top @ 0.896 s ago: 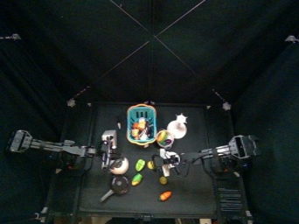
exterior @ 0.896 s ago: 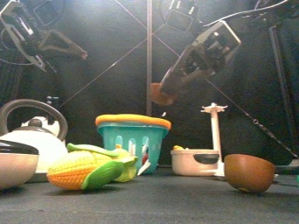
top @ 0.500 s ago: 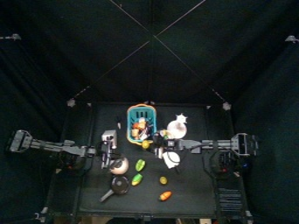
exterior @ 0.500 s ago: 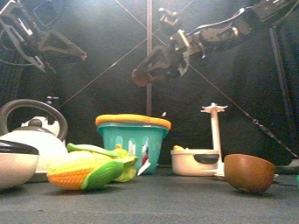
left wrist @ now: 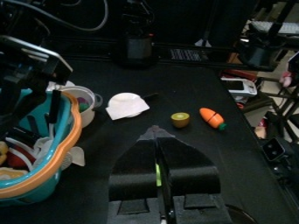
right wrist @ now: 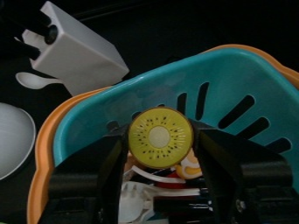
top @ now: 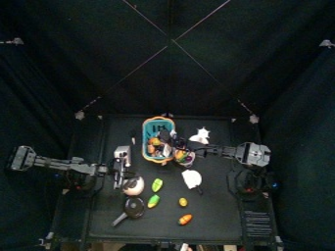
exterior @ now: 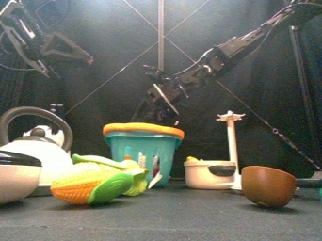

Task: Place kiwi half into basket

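Looking from the near edge of the table [top: 210,221] in the front view: a corn cob [exterior: 90,181] and green pieces lie at near left, a kettle [exterior: 30,139] left of them, a second, brown-skinned kiwi half at near right, a white stand [exterior: 228,151] behind it.

Left gripper [left wrist: 158,168] rests at the table's left side, jaws together, holding nothing. Its wrist view shows a second kiwi piece [left wrist: 180,119], a carrot [left wrist: 212,118] and a white bowl [left wrist: 128,105] on the table surface, apart from the basket.

Basket [right wrist: 233,105]: teal wall with orange rim, standing at mid-table toward the far side; other items already lie inside it.

Kiwi half [right wrist: 160,136]: pinched between the right gripper [right wrist: 163,166] jaws, cut face toward the wrist camera, directly over the basket opening and inside the rim line. Not yet released.

Handling judgement: looks like a small toy fruit, so probably light and rigid, with a smooth rounded skin that could slip or rotate in the jaws. Grip across the skin sides, as now, seems the sound hold; the flat cut face offers nothing to pinch. Unlikely to be fragile, so a short drop should do no harm.

Right arm pose: reaches across from the right, stretched long and sloping down toward the basket rim, wrist pitched downward, gripper [exterior: 158,94] just above the rim in the front view.
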`<control>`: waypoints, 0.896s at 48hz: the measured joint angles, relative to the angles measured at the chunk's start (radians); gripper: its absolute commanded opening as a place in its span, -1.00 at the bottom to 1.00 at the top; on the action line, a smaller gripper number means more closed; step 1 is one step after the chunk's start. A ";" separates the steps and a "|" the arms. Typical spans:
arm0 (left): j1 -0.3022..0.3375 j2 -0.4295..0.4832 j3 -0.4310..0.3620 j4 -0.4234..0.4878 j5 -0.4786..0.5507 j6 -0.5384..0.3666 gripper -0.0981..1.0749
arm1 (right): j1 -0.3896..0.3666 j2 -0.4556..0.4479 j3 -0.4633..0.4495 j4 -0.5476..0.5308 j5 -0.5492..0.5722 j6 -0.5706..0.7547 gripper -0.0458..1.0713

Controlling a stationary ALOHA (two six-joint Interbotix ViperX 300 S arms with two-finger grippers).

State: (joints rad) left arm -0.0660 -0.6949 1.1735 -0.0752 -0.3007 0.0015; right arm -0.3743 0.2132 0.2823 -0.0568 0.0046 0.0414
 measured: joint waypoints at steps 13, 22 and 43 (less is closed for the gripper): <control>0.000 0.000 0.002 0.000 0.000 0.000 -0.41 | 0.002 0.020 -0.032 -0.003 0.083 0.000 0.84; 0.002 0.000 0.002 0.000 0.002 0.000 -0.41 | 0.000 0.020 -0.032 -0.009 0.094 -0.002 0.84; 0.000 -0.002 0.008 0.000 0.000 -0.003 -0.42 | 0.015 -0.020 0.014 -0.009 0.115 0.000 0.84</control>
State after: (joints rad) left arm -0.0660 -0.6964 1.1812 -0.0752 -0.3007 -0.0015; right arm -0.3590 0.1933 0.2961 -0.0660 0.1197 0.0414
